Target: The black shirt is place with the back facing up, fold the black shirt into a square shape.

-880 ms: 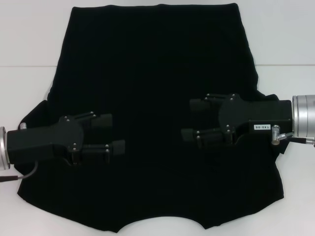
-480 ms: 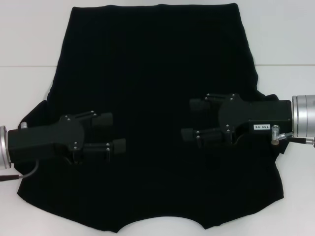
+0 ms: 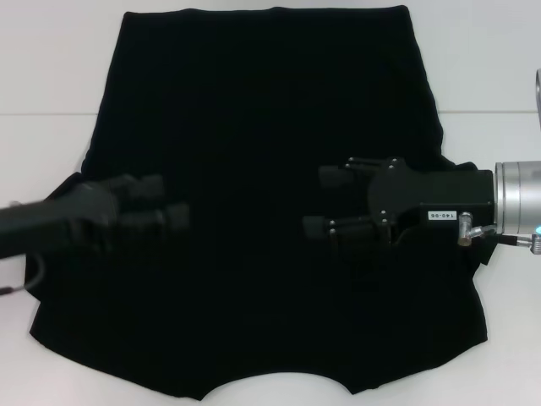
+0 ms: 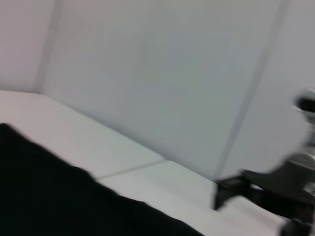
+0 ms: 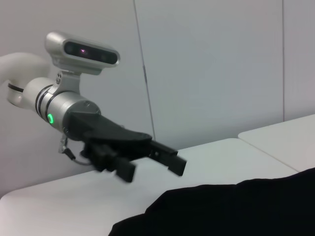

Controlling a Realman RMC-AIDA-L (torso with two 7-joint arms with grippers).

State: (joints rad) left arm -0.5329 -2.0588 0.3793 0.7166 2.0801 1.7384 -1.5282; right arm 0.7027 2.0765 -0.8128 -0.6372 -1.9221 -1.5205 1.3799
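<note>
Black shirt [image 3: 262, 152] spread flat mid-frame, left gripper [image 3: 165, 203] and right gripper [image 3: 319, 203] hovering above, both spread apart.

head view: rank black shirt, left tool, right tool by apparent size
1. black shirt, by far the largest.
2-3. right tool and left tool look alike; the left one is blurred, so no ranking between them.

Bright even light; left gripper [image 3: 161, 203] motion-blurred
</note>
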